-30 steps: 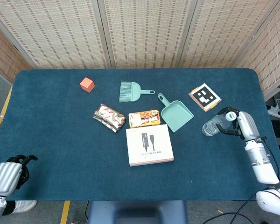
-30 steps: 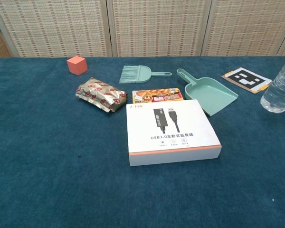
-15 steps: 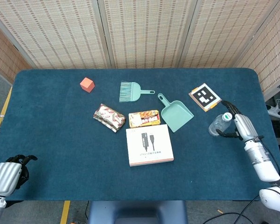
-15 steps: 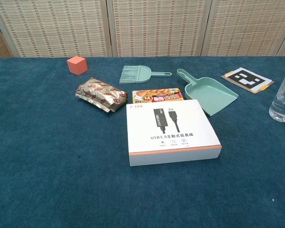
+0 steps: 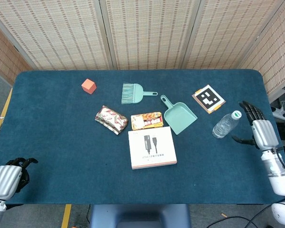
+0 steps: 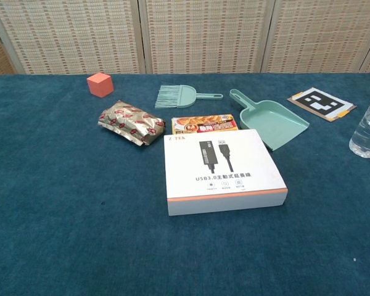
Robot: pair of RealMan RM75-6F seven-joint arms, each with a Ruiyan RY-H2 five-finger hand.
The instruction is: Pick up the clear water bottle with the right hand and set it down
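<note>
Left hand: the silver left hand [image 5: 7,176] sits at the table's near-left corner, well to the left of the white box; its dark fingers are curled in on nothing.
Table: a dark blue felt-covered table [image 5: 61,142] bears everything.
Cube: a small orange-red cube [image 5: 88,86] lies far to the left of the white box and beyond it, near the far edge.
Snack packet: a crinkled silver and red foil snack packet [image 5: 111,119] lies just left of the white box's far-left corner.
Brush: a mint-green plastic hand brush [image 5: 133,93] lies beyond the white box, bristles pointing left.
Flat packet: an orange and yellow flat food packet [image 5: 146,121] lies against the white box's far edge.
White box: a flat white cardboard USB cable box [image 5: 152,147] lies mid-table; it is the landmark here.
Dustpan: a mint-green plastic dustpan [image 5: 178,116] lies just beyond the white box's far-right corner.
Marker card: a square card with a black and white marker pattern [image 5: 208,98] lies well to the right of the white box and further back.
Bottle: the clear plastic water bottle with a green cap [image 5: 226,125] stands on the table well to the right of the white box, free of any hand; the chest view shows its lower part [image 6: 367,129] at the right edge.
Right hand: the silver right hand [image 5: 257,131] is further right of the box than the bottle, near it but apart, fingers spread and holding nothing.
</note>
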